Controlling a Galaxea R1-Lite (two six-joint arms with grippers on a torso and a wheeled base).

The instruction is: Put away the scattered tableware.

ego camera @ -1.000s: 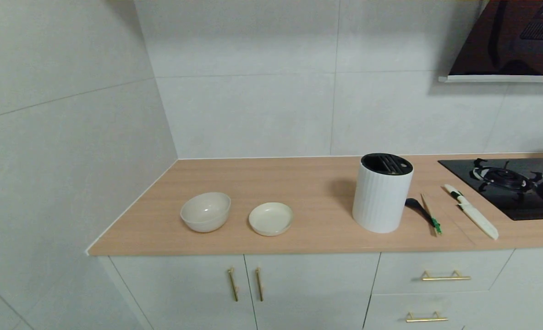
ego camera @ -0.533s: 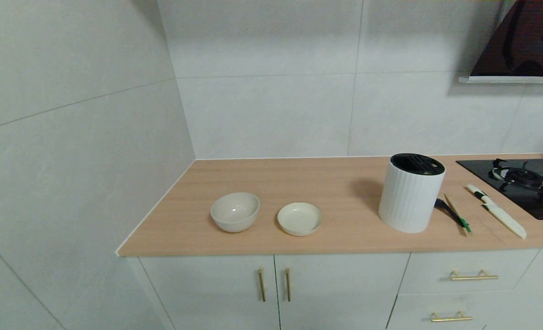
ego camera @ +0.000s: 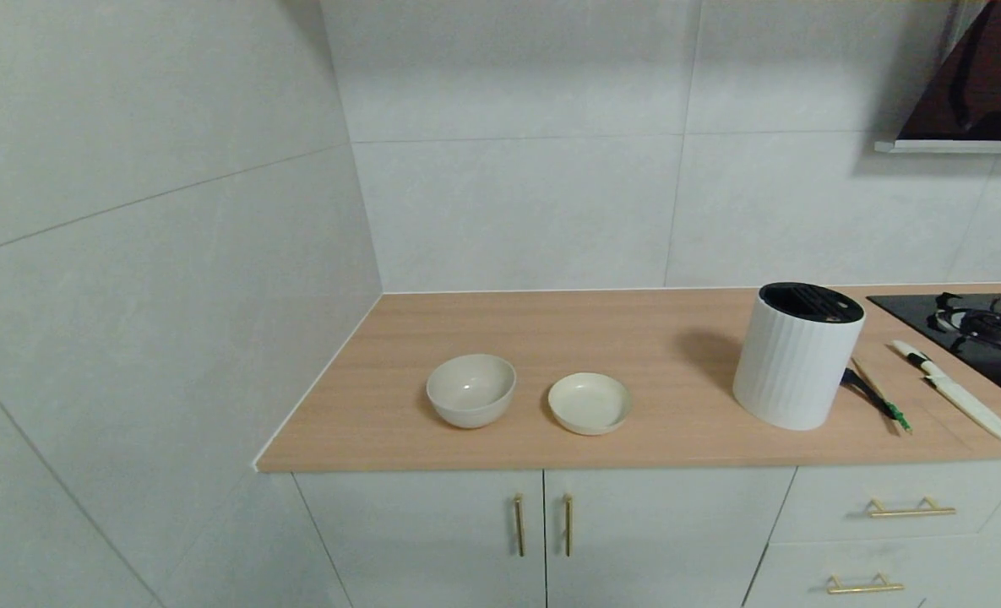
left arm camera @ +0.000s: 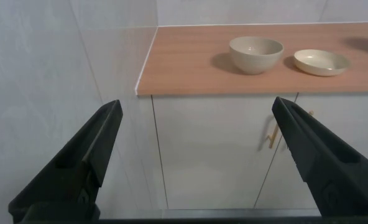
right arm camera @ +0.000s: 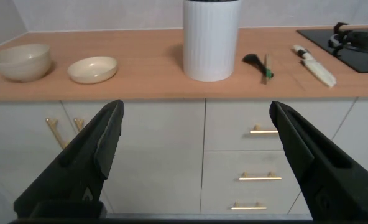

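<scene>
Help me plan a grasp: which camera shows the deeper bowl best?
The head view: it looks down into the deeper bowl, showing its whole rim and inside. Both wrist views show it side-on, its inside mostly hidden.

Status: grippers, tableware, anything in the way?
Left gripper, right gripper open, empty. Bowl, dish, spoon, chopsticks, knife loose on countertop. Holder partly hides spoon.

A wide gap of countertop [ego camera: 677,405] lies between dish [ego camera: 590,403] and ribbed holder [ego camera: 796,359] — the side wall [ego camera: 171,253] stands left of the bowl [ego camera: 470,390].

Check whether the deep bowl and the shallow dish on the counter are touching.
Apart. The head view shows bare countertop between the deep bowl and the shallow dish.
</scene>
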